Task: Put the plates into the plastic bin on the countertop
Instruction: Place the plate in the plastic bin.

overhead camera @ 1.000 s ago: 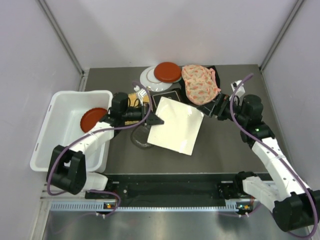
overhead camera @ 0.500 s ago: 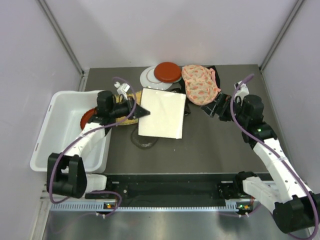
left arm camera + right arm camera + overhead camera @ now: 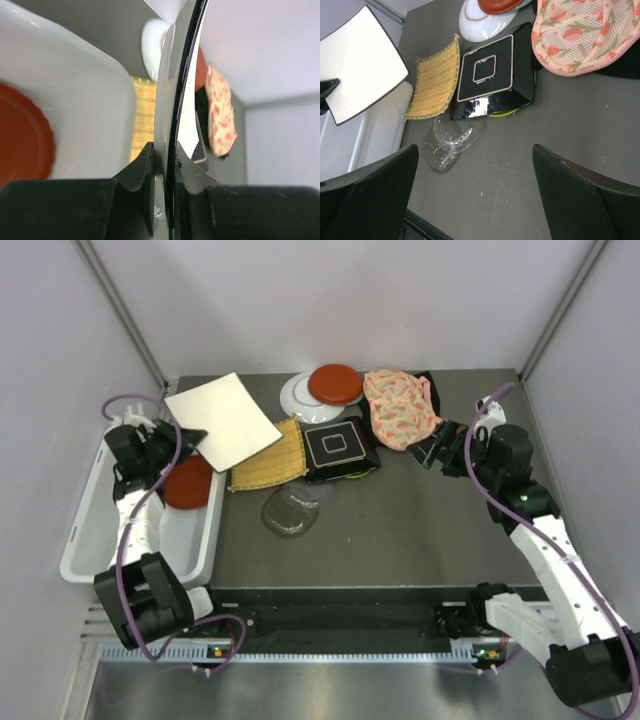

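My left gripper (image 3: 186, 436) is shut on the edge of a white square plate (image 3: 222, 420) and holds it in the air over the far right corner of the white plastic bin (image 3: 80, 530). In the left wrist view the plate (image 3: 170, 100) shows edge-on between the jaws. One red plate (image 3: 187, 480) lies in the bin. On the countertop lie a yellow woven plate (image 3: 268, 453), a black square plate (image 3: 340, 448) over a lime one (image 3: 507, 111), a clear glass plate (image 3: 290, 508), and a red plate (image 3: 335, 383) on a white round plate (image 3: 298, 397). My right gripper (image 3: 432, 452) hangs open and holds nothing.
A pink floral fabric piece (image 3: 400, 408) lies over a black cloth at the back right, just beyond my right gripper. Pale walls close in the dark grey countertop (image 3: 430, 530) on three sides. The bin stands against the left wall.
The left arm has swung the white square plate left from the middle of the countertop to above the bin, uncovering the yellow and black plates. The right arm has barely moved.
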{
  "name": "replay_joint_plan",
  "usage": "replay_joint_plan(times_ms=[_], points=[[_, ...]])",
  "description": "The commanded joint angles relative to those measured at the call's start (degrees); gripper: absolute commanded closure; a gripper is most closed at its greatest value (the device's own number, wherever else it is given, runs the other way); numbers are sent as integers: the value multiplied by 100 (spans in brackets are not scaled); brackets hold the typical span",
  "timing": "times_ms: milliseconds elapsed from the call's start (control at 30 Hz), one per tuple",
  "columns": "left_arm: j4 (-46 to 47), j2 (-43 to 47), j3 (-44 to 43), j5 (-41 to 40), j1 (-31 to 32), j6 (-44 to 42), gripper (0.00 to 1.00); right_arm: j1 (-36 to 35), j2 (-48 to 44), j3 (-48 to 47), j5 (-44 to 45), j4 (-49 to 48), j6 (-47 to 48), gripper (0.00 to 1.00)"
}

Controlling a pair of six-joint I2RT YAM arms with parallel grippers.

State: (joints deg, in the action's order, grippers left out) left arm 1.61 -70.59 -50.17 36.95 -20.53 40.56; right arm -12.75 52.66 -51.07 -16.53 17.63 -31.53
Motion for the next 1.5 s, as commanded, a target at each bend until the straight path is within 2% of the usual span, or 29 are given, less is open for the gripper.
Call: replay_joint_plan(times_ms=[0, 133, 233, 367, 500, 667, 867, 1033, 1267, 1367, 1467], points=[[2088, 142, -177, 523, -573, 1586, 100, -43, -90, 114, 124, -400, -99, 5], [2589, 132, -169, 401, -864, 2349, 100, -52, -37, 229, 299, -664, -222, 5], [2670, 308, 7, 129, -1066, 2562, 100, -60, 59, 308, 370, -910, -310, 5], [2266, 826, 341, -433, -1347, 2493, 100, -60, 165, 457, 511, -1164, -459, 5], [1127, 1143, 219, -733, -1716, 2115, 100, -52, 191, 738, 520, -1428, -538, 5], [1008, 1381, 482, -918, -1980, 2351, 100, -52, 209, 976, 520, -1385, -477, 5], [755, 1565, 816, -1084, -2095, 2536, 100, -61, 200, 1099, 388, -1481, -477, 5], [86, 1785, 693, -1207, -2121, 2167, 100, -61, 209, 1125, 405, -1420, -416, 5], [-766, 1900, 465, -1787, -2121, 1711, 100, -52, 235, 1134, 476, -1350, -345, 4], [-741, 1882, 596, -1920, -2113, 1675, 100, -61, 227, 1134, 467, -1341, -354, 4], [-311, 1812, 921, -1858, -2113, 1806, 100, -61, 236, 1143, 476, -1341, -345, 4]])
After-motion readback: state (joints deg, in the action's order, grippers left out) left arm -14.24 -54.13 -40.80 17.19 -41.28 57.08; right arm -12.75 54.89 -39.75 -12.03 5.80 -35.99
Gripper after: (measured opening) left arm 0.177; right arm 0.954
